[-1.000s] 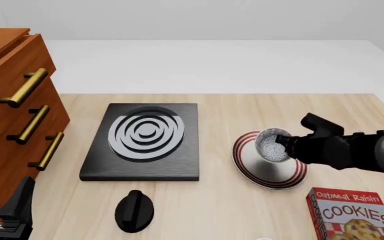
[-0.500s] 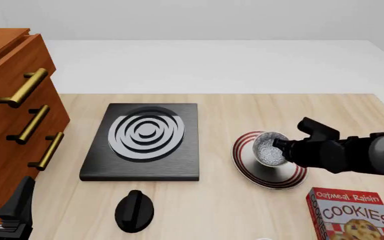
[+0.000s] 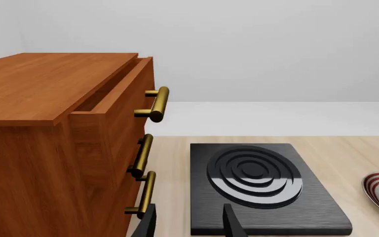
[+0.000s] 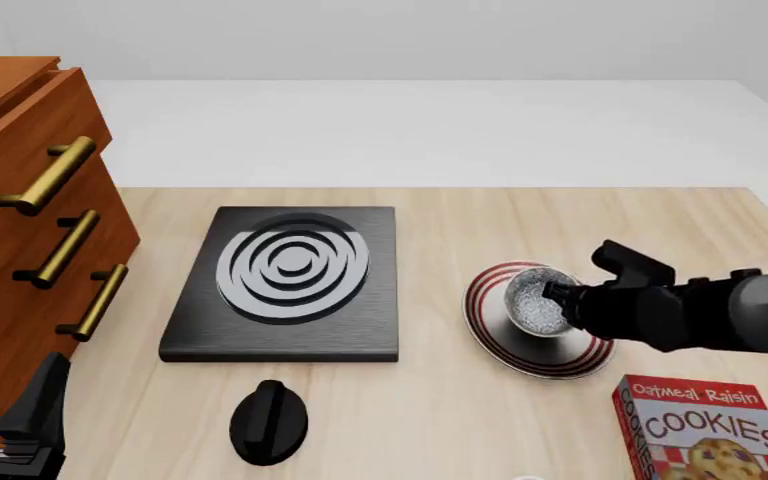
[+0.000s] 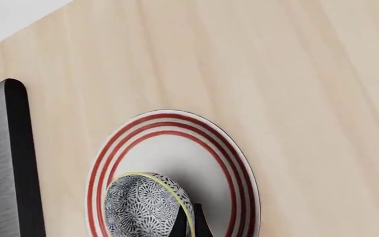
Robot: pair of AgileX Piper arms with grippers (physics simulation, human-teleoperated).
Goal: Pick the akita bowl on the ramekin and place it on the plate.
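The right tool [image 4: 554,300] grips the akita bowl [image 4: 534,299] by its rim, tilted, directly over the plate [image 4: 498,335]. Level the bowl and lower it until its base appears seated near the plate's centre; only then spread the fingers. The left tool [image 3: 188,224] stands open, well apart beside the cabinet [image 3: 57,143].

Grey-black speckled akita bowl [image 4: 534,300], pale-rimmed; white plate [image 5: 232,163], red rings.
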